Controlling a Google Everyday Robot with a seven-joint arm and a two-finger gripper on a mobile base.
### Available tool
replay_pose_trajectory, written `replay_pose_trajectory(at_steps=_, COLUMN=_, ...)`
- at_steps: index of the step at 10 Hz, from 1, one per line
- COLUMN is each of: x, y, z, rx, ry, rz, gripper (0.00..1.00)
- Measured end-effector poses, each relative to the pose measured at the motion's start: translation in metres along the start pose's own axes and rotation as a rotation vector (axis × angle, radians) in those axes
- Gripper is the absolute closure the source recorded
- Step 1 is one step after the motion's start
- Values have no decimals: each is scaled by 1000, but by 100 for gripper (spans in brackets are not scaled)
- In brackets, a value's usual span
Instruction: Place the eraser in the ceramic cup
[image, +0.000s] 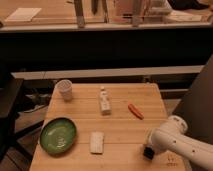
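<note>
The whitish ceramic cup (65, 89) stands upright at the table's far left corner. My gripper (148, 152) is at the end of the white arm (172, 140), low over the table's front right, far from the cup. It is shut. A small dark block shape shows right at its tip, a little above the wood. I cannot tell whether that is the eraser or part of the gripper. No eraser shows anywhere else on the table.
A green round dish (58, 135) sits front left, with a white flat slab (97, 142) to its right. A small white bottle (104, 101) stands mid-table and an orange-red stick (135, 111) lies to its right. The wooden table (120, 130) runs on in front of the gripper.
</note>
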Motion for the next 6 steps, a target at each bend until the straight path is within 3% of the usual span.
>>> replay_pose_trajectory(at_steps=6, x=12, y=-16, z=-13, rx=4, ry=22, rz=-35, gripper=97)
